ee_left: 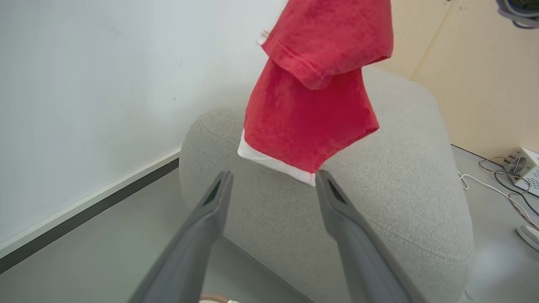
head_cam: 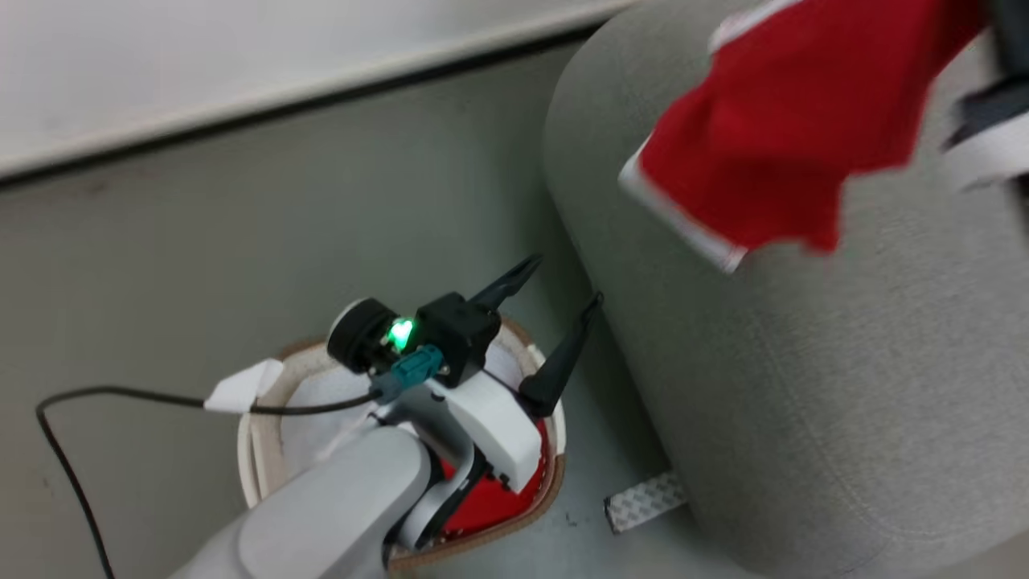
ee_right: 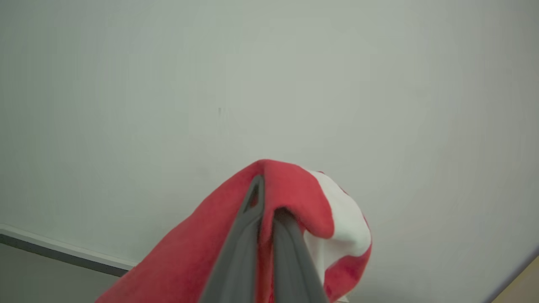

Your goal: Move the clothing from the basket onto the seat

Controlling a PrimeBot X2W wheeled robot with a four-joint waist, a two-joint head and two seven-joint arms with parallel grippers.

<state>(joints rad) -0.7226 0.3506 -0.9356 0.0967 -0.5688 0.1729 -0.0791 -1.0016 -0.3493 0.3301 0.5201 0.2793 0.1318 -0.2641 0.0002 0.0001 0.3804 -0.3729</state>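
Aloft, a red garment (head_cam: 772, 129) with a white hem hangs bunched over the near corner of the seat (head_cam: 844, 386). The head view does not settle whether its lowest edge touches the cushion. In the right wrist view the right gripper (ee_right: 267, 198) has its two dark fingers pressed together on a fold of this garment (ee_right: 294, 189), pinching the red cloth next to a white panel, with a pale wall behind. In the head view that arm is a blurred dark-and-white shape at the upper right edge.

A second red piece (head_cam: 490, 503) lies inside the basket (head_cam: 248, 466), against its right wall, partly hidden under the left arm. A white liner (head_cam: 321, 410) covers the rest of the inside. The basket stands on the grey floor (head_cam: 201, 257) just beside the seat's front corner.

The left gripper (head_cam: 565, 278) hovers above the basket's far rim with its jaws spread wide and nothing between them. In the left wrist view it (ee_left: 273, 174) points at the seat (ee_left: 400, 202) and the dangling garment (ee_left: 311, 113).

A black cable (head_cam: 72, 402) loops away from the left wrist. A patterned strip (head_cam: 643, 500) lies on the floor at the seat's base. A small box (ee_left: 526, 166) with wires sits beyond the seat.
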